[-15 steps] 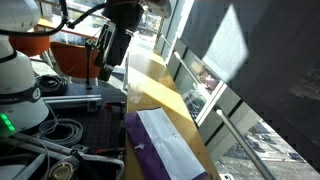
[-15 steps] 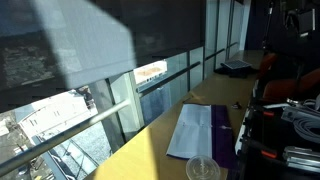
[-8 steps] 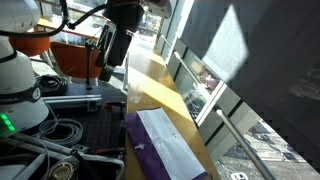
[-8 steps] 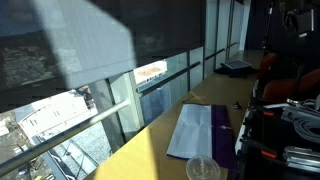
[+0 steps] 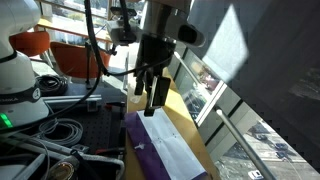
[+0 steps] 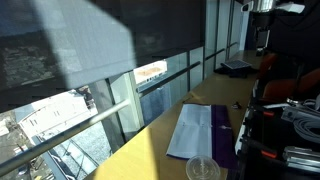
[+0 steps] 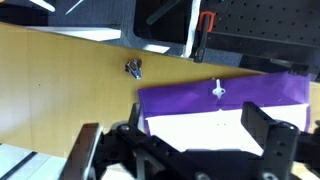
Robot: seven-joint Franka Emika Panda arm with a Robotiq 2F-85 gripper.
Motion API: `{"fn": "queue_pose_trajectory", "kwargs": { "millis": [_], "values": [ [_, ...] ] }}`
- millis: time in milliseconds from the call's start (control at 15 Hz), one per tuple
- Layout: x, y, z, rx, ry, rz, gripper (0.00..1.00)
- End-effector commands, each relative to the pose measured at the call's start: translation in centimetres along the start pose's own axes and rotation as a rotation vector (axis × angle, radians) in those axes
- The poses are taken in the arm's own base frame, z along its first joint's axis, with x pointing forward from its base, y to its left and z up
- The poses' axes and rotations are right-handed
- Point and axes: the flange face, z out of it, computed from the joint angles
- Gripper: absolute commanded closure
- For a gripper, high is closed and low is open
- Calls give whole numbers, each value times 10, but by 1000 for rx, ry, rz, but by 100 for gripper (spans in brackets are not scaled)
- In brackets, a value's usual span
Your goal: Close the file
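Wrist view: the gripper [image 7: 180, 152], black and blocky, has its jaws spread wide and holds nothing. It hangs above the file [image 7: 250, 95]. The file lies open and flat on the smooth yellow wooden tabletop [image 7: 60, 75], with its white paper sheets [image 7: 200, 128] exposed. Its thin purple cover bears a small white mark [image 7: 218, 90]. Beyond it, a small metal object [image 7: 133, 68] rests on the wood. Farthest is a black perforated board [image 7: 270, 30].
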Motion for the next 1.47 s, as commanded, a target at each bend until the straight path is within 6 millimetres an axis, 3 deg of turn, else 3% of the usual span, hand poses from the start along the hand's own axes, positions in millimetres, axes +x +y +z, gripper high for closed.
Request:
{"fn": "queue_pose_trajectory", "kwargs": {
  "millis": [0, 400, 733, 1067, 1400],
  "values": [
    [55, 39, 29, 67, 61, 23, 0],
    [149, 57, 75, 63, 115, 115, 0],
    [201, 81, 135, 18, 88, 184, 0],
    [235, 120, 188, 29, 59, 239, 0],
    [252, 126, 240, 101, 16, 224, 0]
  ]
}}
